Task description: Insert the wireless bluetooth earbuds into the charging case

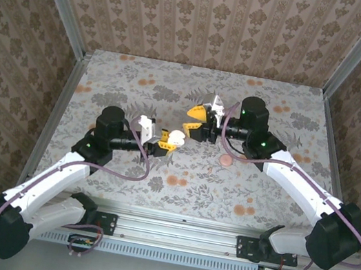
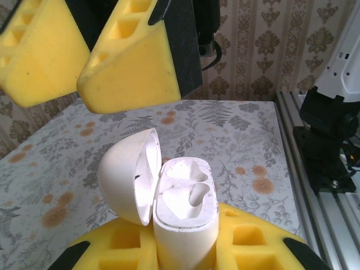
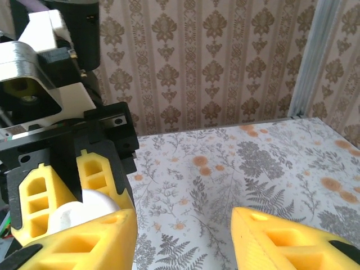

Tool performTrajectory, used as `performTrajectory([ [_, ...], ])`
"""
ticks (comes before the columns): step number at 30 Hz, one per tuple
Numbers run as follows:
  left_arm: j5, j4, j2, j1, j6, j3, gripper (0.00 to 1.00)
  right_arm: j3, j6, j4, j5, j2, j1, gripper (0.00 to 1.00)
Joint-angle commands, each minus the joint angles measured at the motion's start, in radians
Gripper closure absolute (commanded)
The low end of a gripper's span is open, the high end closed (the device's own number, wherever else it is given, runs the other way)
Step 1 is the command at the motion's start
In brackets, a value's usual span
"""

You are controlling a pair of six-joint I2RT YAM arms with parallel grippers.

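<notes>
- Left wrist view: a glossy white, round-cornered plastic charging case [image 2: 185, 225] stands upright with its domed lid [image 2: 130, 174] swung open to one side on the hinge.
- Two moulded wells in the case's top hold whitish rounded forms [image 2: 191, 191]. Whether these are the earbuds or bare wells, I cannot tell.
- The left tool [image 2: 185, 250] pinches the case's lower body between matte yellow foam-like fingers [image 2: 121, 242] with square hollows.
- In the top external view this case [image 1: 176, 138] is held near the middle of the counter [image 1: 141, 79], a flat surface covered in a grey fern and orange flower print.
- The right tool [image 1: 198, 121] faces the left tool [image 1: 169, 143] from the far right, just beside the case.
- From the right wrist, the right tool [image 3: 183, 236] has its yellow wedge fingers [image 3: 281, 242] spread, with only printed counter showing between them.
- A small round pinkish disc [image 1: 226, 160] lies flat just right of the counter's middle, beneath the right arm.
- Purple cables loop along both white arms, and damask-patterned walls in aluminium framing close off the counter's far, left and right edges.
</notes>
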State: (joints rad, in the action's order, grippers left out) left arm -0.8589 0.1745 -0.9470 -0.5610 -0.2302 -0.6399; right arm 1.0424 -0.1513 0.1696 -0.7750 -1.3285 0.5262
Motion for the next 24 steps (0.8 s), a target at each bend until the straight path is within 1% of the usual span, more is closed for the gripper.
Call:
performTrajectory([
  [1, 0.053, 0.136, -0.007, 0.021, 0.074, 0.061, 0.86, 0.01, 0.024, -0.115, 0.1, 0.048, -0.003, 0.52],
  [5, 0.142, 0.237, -0.031, 0.027, 0.152, 0.124, 0.86, 0.024, 0.057, -0.303, 0.222, 0.079, -0.003, 0.52],
  [8, 0.226, 0.297, -0.029, 0.027, 0.206, 0.172, 0.86, 0.021, 0.153, -0.414, 0.374, 0.093, -0.003, 0.5],
  [10, 0.299, 0.347, -0.025, 0.027, 0.237, 0.214, 0.86, 0.018, 0.185, -0.482, 0.428, 0.095, -0.003, 0.52],
  [13, 0.415, 0.393, -0.01, 0.027, 0.271, 0.272, 0.86, 0.017, 0.265, -0.527, 0.507, 0.083, -0.003, 0.54],
  [16, 0.506, 0.384, 0.017, 0.041, 0.272, 0.31, 0.86, 0.043, 0.331, -0.561, 0.567, 0.041, -0.004, 0.54],
  [19, 0.515, 0.341, 0.025, 0.099, 0.29, 0.311, 0.86, 0.113, 0.355, -0.608, 0.553, -0.036, -0.005, 0.54],
  [20, 0.511, 0.337, 0.021, 0.141, 0.31, 0.31, 0.86, 0.141, 0.363, -0.629, 0.55, -0.056, -0.005, 0.54],
  [21, 0.502, 0.344, 0.015, 0.165, 0.326, 0.31, 0.86, 0.177, 0.369, -0.661, 0.548, -0.115, -0.005, 0.54],
  [24, 0.497, 0.361, 0.002, 0.208, 0.351, 0.31, 0.86, 0.301, 0.365, -0.771, 0.548, -0.226, -0.005, 0.55],
])
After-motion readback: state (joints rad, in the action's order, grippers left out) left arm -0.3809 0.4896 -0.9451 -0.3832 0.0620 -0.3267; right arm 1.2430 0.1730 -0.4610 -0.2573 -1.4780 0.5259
